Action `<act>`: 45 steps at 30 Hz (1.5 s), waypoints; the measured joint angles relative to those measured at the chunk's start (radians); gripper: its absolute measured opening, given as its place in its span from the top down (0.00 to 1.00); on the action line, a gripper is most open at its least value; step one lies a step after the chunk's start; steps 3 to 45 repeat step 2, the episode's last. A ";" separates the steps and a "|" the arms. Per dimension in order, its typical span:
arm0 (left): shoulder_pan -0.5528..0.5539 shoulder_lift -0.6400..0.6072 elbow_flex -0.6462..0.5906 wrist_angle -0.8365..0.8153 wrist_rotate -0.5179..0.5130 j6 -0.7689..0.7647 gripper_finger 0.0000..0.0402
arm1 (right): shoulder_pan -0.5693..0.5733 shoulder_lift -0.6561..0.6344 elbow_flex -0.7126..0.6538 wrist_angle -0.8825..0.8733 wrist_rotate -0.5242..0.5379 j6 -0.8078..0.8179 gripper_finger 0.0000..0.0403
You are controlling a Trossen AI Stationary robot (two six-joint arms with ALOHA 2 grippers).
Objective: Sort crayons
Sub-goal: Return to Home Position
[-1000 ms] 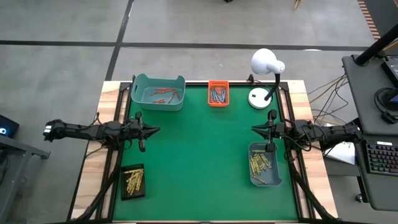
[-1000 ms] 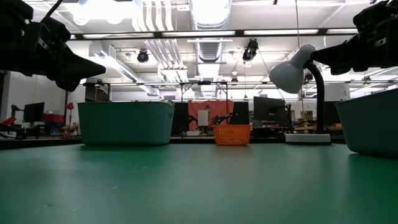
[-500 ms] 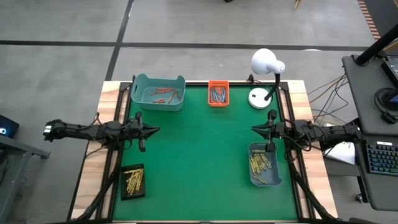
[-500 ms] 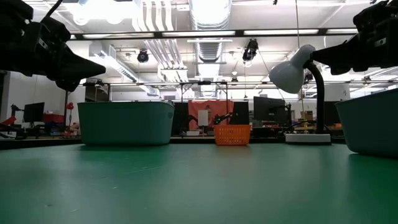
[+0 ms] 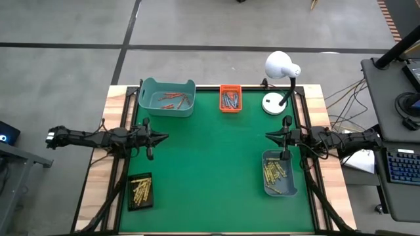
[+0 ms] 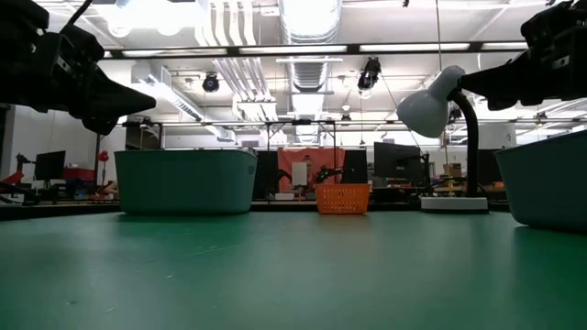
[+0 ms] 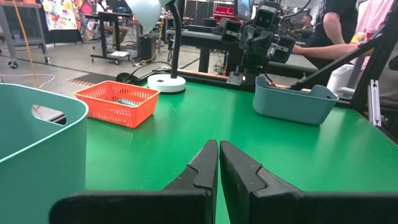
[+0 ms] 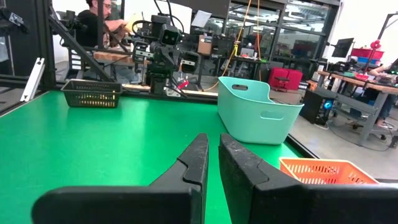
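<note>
The crayons lie sorted in four containers on the green mat. Orange-red crayons [image 5: 172, 98] are in the teal bin [image 5: 149, 92] at the far left. Blue-grey crayons [image 5: 229, 99] fill the orange basket [image 5: 230, 109]. Yellow crayons [image 5: 273, 174] are in the grey-blue bin [image 5: 291, 187] at the near right. Gold crayons [image 5: 139, 190] are in the black tray [image 5: 140, 204] at the near left. My left gripper [image 5: 164, 137] [image 7: 218, 143] hovers level at the left edge, shut and holding nothing. My right gripper [image 5: 268, 136] [image 8: 213, 138] hovers level at the right edge above the grey-blue bin's far end, also shut and holding nothing.
A white desk lamp [image 5: 282, 65] stands on its round base [image 5: 274, 103] at the far right corner. The middle of the green mat [image 5: 216, 164] carries nothing. People sit at benches beyond the table in both wrist views.
</note>
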 joint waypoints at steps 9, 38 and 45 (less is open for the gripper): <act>0.000 0.000 0.000 0.000 0.000 0.000 1.00 | 0.000 0.000 0.000 0.000 0.000 0.000 0.93; 0.000 0.000 0.000 0.000 0.000 0.000 1.00 | 0.000 0.000 0.000 0.000 0.000 0.000 0.93; 0.000 0.000 0.000 0.000 0.000 0.000 1.00 | 0.000 0.000 0.000 0.000 0.000 0.000 0.93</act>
